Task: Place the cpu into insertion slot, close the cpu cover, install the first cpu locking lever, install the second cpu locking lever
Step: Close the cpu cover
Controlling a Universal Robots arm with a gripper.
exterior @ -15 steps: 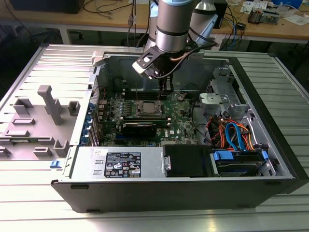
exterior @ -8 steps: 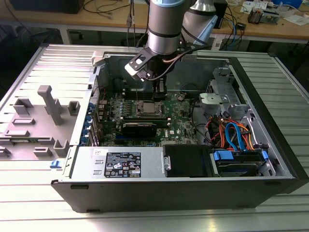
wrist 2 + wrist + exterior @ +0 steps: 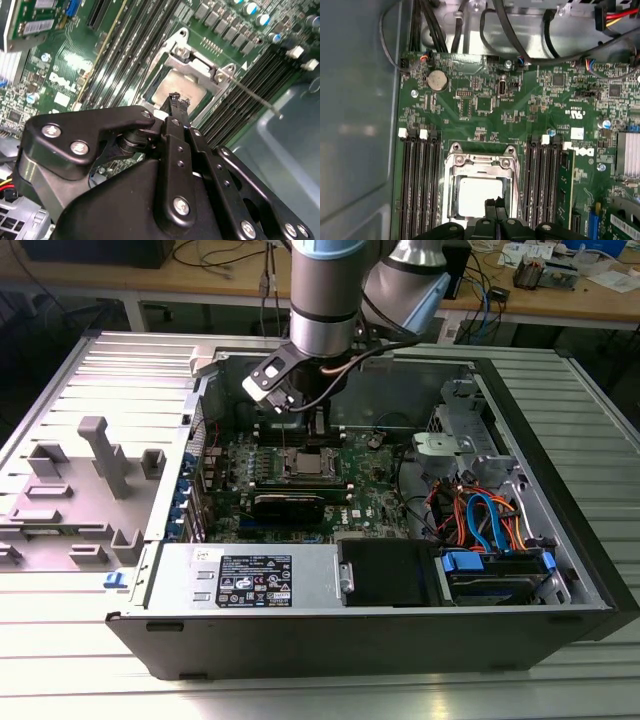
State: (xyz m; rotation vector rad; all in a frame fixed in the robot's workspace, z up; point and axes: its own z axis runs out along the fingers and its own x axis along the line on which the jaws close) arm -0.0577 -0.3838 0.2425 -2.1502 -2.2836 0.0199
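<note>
The pincer (image 3: pixel 495 206), fingertips together with nothing visible between them, hangs low over the cpu (image 3: pixel 477 195). That chip lies in the insertion slot (image 3: pixel 305 462), framed by the cpu cover (image 3: pixel 481 161). It looks light, stiff and probably fragile; its edges seem the safest hold. The second wrist view adds a thin locking lever (image 3: pixel 255 100) jutting free; the exterior view, the open computer case (image 3: pixel 400 645).

The arm (image 3: pixel 325 290) reaches straight down — its hand (image 3: pixel 494 202) pointing downward, fingers (image 3: pixel 175 116) pressed together.

The claw (image 3: pixel 494 203) hides one edge of the cpu (image 3: pixel 476 192) and of the cpu cover (image 3: pixel 480 160).
</note>
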